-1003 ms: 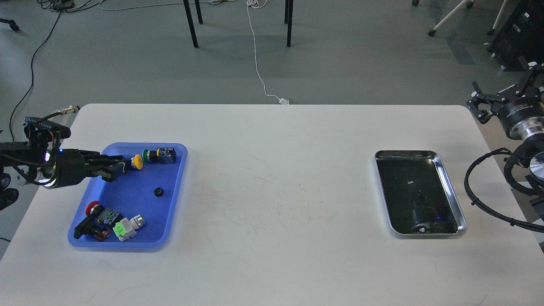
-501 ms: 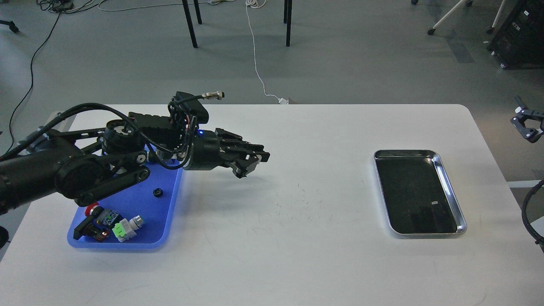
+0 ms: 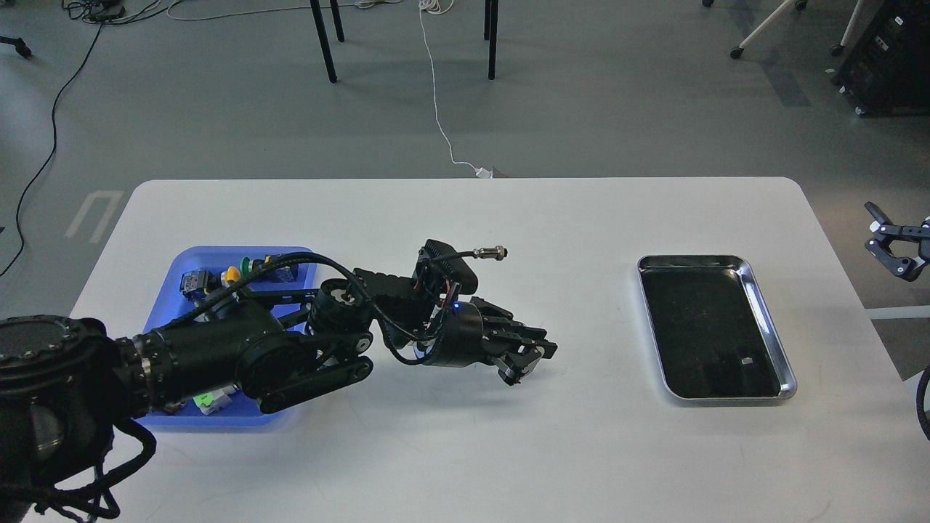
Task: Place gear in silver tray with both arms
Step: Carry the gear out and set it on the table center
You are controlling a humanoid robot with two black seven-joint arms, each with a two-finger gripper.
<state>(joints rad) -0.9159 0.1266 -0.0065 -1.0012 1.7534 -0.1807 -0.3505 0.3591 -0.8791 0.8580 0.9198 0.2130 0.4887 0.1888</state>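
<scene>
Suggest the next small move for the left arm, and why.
Probably lower and set the gear down about here, for the right arm to take: the left gripper hangs over bare table, well short of the silver tray. Whether it holds the gear I cannot tell. The right gripper waits off the table's right edge.

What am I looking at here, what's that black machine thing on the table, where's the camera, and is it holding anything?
The camera sits in a humanoid robot's head, looking forward and down at a white table. The large black jointed thing coming in from the left is the robot's own left arm; its far end is the left gripper, a three-fingered claw hanging over the middle of the table. Whether it holds anything is too dark to tell. At the right edge, the right gripper shows with fingers spread apart. On the table lie a blue tray with small colourful button parts, mostly hidden by the arm, and a shiny silver tray, which looks empty.
</scene>
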